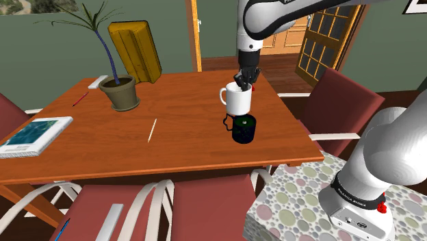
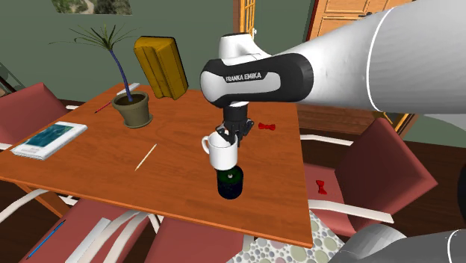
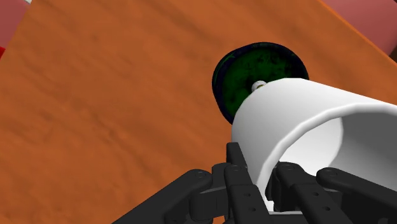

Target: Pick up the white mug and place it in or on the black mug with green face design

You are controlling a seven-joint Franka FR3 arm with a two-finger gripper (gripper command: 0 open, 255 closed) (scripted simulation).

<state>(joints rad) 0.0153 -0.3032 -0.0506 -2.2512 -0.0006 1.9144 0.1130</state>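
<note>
White and bulky, the Franka arm (image 2: 358, 60) crosses the second exterior view and bends down over the brown wooden table (image 1: 171, 147). Dark red chairs (image 1: 339, 103) stand round it. Toward the table's far side sits a potted plant (image 1: 122, 92), and just behind it a yellow block (image 1: 135, 49) leans tilted. A book (image 1: 34, 135) lies near the shoulder view's left edge. The white mug (image 1: 237, 100) hangs upright directly above the black mug (image 1: 243, 129) with green markings, both handles toward the shoulder view's left; whether the two touch I cannot tell. The gripper (image 3: 267, 181) is clamped on the white mug's rim, one finger outside the wall and one inside. A thin pale stick (image 1: 152, 130) lies on the table between plant and mugs.
</note>
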